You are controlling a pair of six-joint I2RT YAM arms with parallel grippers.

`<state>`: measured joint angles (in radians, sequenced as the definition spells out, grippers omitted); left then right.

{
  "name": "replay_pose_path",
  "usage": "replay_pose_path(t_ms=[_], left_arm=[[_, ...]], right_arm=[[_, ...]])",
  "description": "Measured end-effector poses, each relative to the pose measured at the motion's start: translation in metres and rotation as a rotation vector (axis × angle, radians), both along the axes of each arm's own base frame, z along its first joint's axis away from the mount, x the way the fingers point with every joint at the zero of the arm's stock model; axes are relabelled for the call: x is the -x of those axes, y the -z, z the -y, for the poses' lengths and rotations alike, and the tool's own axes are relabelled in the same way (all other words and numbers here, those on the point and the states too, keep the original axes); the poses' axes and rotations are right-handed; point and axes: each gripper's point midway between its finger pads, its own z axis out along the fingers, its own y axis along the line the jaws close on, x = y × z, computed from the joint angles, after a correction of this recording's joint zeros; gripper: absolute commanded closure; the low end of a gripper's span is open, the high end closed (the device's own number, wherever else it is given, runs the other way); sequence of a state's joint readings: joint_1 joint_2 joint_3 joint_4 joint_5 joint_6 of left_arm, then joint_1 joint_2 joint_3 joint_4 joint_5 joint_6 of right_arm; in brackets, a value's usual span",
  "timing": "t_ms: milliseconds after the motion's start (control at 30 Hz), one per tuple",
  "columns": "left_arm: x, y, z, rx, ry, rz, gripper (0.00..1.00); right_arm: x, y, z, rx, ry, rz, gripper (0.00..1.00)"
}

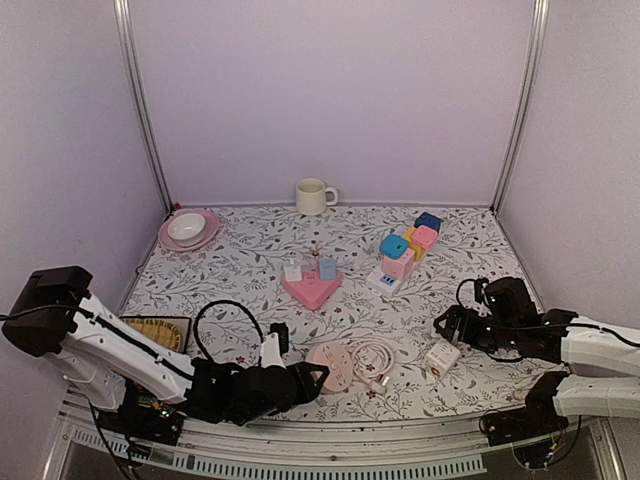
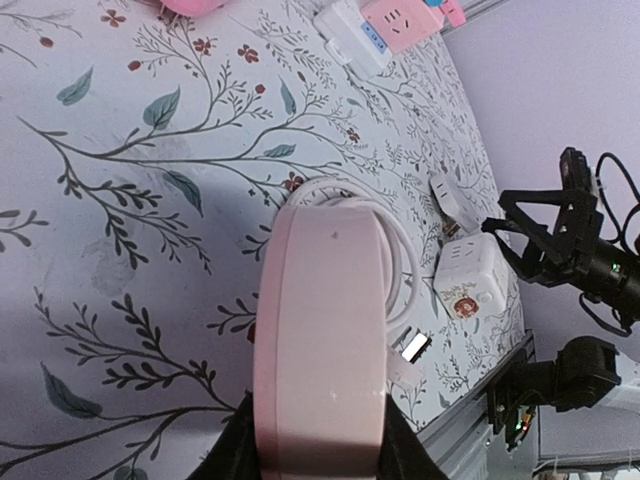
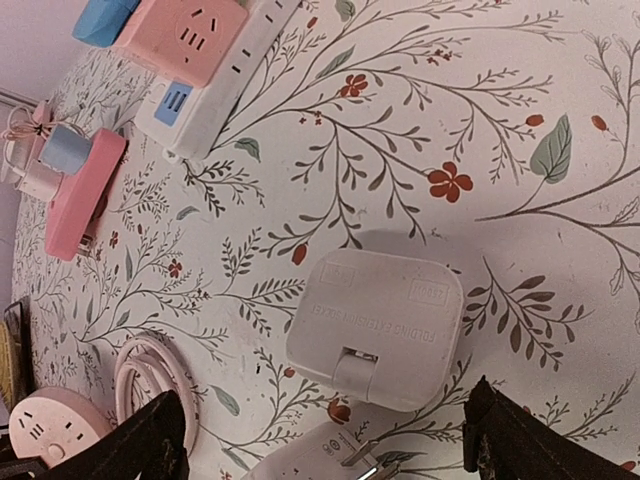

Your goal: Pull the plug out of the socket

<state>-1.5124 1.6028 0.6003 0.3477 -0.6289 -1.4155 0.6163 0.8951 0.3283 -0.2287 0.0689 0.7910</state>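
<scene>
My left gripper [image 1: 316,376] is shut on the round pink socket [image 1: 331,365], which fills the middle of the left wrist view [image 2: 320,340] between the dark fingers [image 2: 228,452]. A coiled white cable [image 2: 404,262] lies against the socket. Its white plug [image 3: 318,462] lies on the table with bare metal prongs [image 2: 416,346], between the pink socket and a white cube socket [image 3: 376,326]. My right gripper [image 3: 325,415] is open, its jaws wide on either side of the cube and not touching it; in the top view the right gripper [image 1: 449,331] is just behind the cube [image 1: 441,357].
A pink triangular socket block [image 1: 311,288] with small adapters stands mid-table. Coloured cube sockets and a white power strip [image 1: 405,255] are at the back right. A mug [image 1: 313,196] and a pink plate with a bowl [image 1: 188,230] are at the back. A black cable [image 1: 222,322] loops front left.
</scene>
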Motion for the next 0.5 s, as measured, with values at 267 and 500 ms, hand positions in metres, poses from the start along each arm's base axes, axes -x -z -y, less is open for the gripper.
replay_pose_path(t_ms=[267,500], left_arm=[[-0.003,0.015,-0.019,-0.067,-0.034,-0.015,0.49],[-0.006,0.033,-0.041,-0.158,-0.070,-0.029,0.15]], right_arm=[[0.002,-0.017,-0.003,-0.022,-0.032,0.033,0.01],[0.000,-0.029,-0.006,-0.024,-0.055,0.058,0.01]])
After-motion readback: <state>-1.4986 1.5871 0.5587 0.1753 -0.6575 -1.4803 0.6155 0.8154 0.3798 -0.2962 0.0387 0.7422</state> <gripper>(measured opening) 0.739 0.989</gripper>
